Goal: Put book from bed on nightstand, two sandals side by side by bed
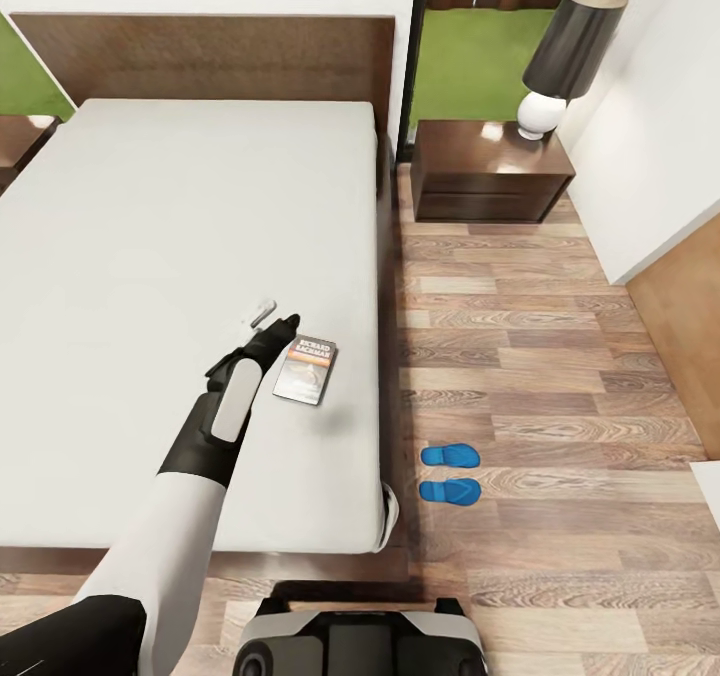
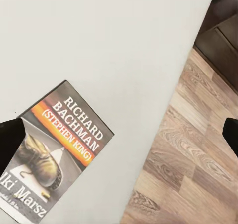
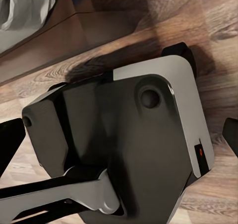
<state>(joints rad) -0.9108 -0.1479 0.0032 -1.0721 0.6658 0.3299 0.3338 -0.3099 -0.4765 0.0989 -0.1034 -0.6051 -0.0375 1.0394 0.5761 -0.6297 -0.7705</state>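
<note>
The two sandals (image 1: 450, 472) already lie side by side on the floor (image 1: 540, 356) next to the bed (image 1: 150, 256), so that half looks done. The book (image 1: 306, 369) is not yet moved: it lies flat on the mattress, just beside the left gripper (image 1: 275, 318), on its right. The nightstand (image 1: 490, 169) stands well beyond the claw, by the headboard. The left gripper's fingers stand wide apart, holding nothing; whether a fingertip grazes the cover is hard to tell. The right gripper (image 3: 119, 134) also looks spread and empty above the robot's base (image 3: 129, 149).
</note>
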